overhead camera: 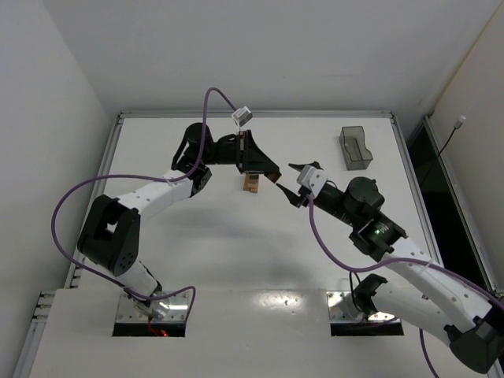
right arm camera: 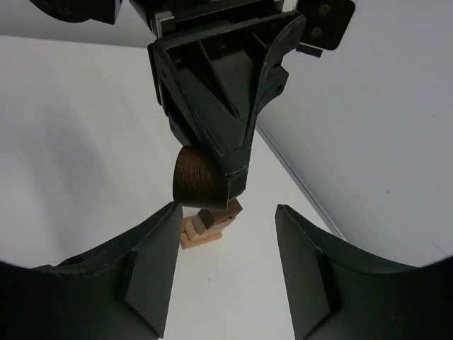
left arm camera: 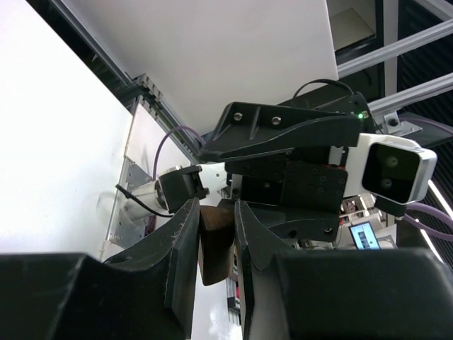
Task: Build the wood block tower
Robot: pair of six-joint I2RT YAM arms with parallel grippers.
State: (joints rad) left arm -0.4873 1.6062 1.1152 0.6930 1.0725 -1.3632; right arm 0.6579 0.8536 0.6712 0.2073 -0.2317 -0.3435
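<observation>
Wood block tower [right arm camera: 205,230]: a short, narrow stack with light tan blocks at the bottom and a small dark brown piece on top. It stands on the white table [overhead camera: 157,142], about mid-table, between the two wrists.

Dark brown block [right arm camera: 200,180]: one face is rounded. It hangs directly over the tower's top, high above it and not touching the stack.

Left gripper [overhead camera: 253,168]: reaches in from the left and points level toward the right gripper, high above the table. Its fingers [left arm camera: 185,234] are clamped on the dark brown block from both sides.

Right gripper [overhead camera: 285,191]: sits just to the right of the tower and points level toward the held block, high above the table. The jaws are parted with nothing gripped, and it is clear of both the stack and the held block.

Plastic tray [overhead camera: 356,148]: dark and translucent, at the far right of the table, well apart from the tower.

Purple cable [overhead camera: 79,197]: loops along the left arm; a second one runs along the right arm.
</observation>
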